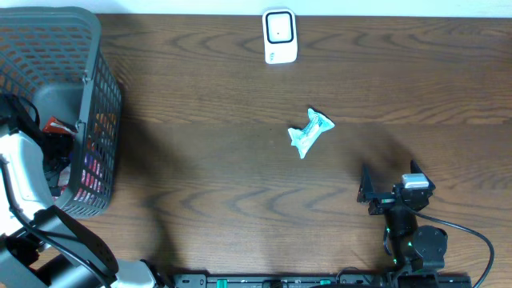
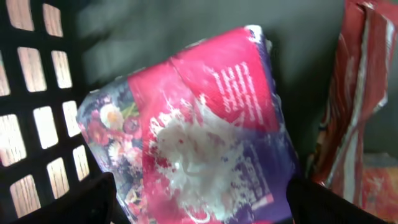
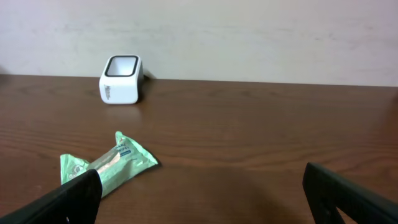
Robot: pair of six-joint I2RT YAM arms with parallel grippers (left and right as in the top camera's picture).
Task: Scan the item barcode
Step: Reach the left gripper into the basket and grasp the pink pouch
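The left arm comes in from the near-left corner of the surface and bends over the rim of the dark mesh basket, with its wrist down inside. In the left wrist view the left hand is spread wide, one dark finger at each lower corner of the picture. A pink and purple packet lies between them, tilted against the basket wall. Whether the fingers touch the packet cannot be told. A red packet stands just beside it on the right, away from that wall.

The right arm sits at the near-right edge of the surface, folded low over its base. The right hand points toward the far side and is fully open, holding nothing. Its camera looks level across the wood between the two fingers.

A crumpled green packet lies on the surface ahead of the right hand and slightly to its left, apart from it. The white scanner stands at the far edge near the middle, its window ringed in black, well apart from the green packet and from both hands.
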